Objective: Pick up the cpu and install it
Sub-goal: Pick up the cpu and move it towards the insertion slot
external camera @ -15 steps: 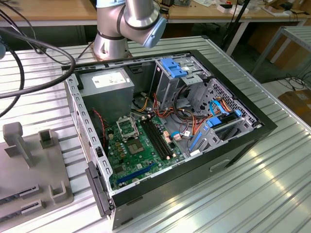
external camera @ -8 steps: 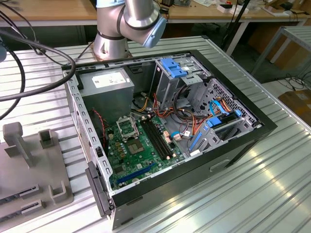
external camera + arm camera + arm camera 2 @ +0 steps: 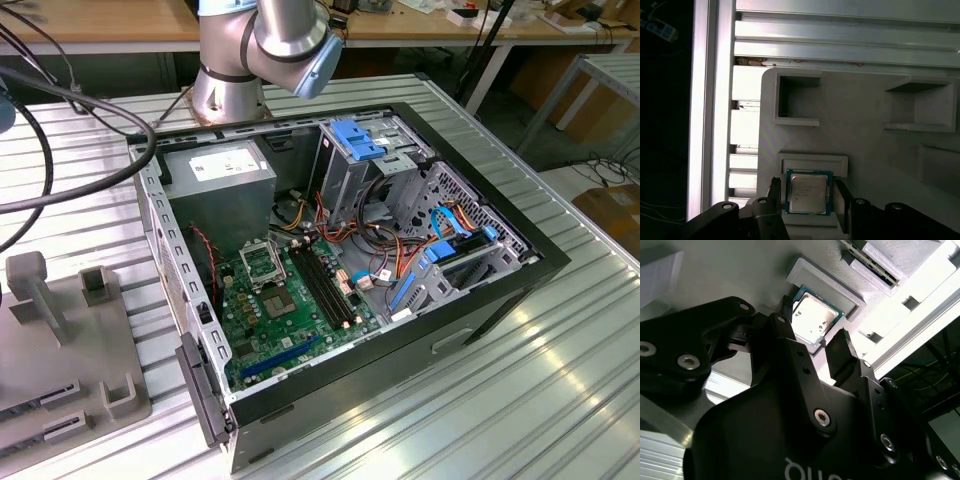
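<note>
Two fingers (image 3: 774,192) of the pincer (image 3: 807,196) apart, flanking the cpu (image 3: 808,192) in its grey holder (image 3: 865,110), pincer body mostly cut off.

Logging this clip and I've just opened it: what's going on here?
A single robot arm is working on the cpu, which lies flat in a recess of the grey holder tray. The gripper hangs over it, open, one finger on each side of the chip with a gap at both, so the chip is not yet gripped or lifted. The open computer case, with its motherboard socket, sits apart on the table.
</note>
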`<state>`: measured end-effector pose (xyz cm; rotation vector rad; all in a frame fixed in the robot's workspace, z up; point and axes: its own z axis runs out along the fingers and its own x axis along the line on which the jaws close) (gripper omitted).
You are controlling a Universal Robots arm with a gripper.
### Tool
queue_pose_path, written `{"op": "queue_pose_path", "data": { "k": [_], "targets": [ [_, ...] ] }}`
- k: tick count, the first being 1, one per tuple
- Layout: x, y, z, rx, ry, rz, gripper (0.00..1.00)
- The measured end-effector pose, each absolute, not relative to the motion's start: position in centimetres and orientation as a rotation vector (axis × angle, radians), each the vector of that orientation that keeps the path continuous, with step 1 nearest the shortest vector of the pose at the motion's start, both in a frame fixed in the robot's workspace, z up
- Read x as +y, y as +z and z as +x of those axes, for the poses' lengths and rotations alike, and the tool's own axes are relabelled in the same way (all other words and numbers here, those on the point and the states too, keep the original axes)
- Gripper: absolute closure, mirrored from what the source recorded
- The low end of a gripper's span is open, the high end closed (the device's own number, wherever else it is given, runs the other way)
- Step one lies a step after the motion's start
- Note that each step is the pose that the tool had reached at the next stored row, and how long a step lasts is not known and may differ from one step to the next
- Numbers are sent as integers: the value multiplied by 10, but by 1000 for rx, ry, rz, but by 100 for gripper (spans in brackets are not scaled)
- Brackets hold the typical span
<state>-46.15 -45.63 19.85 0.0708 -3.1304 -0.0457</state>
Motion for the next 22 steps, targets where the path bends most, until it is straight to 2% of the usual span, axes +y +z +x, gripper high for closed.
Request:
{"op": "queue_pose_path", "data": {
  "k": [2,3,22],
  "targets": [
    [-456,199,-462,-3130,-46,69,45],
    [-456,199,-462,-3130,-46,69,38],
    [-456,192,-461,-3130,-27,69,38]
  ]
}}
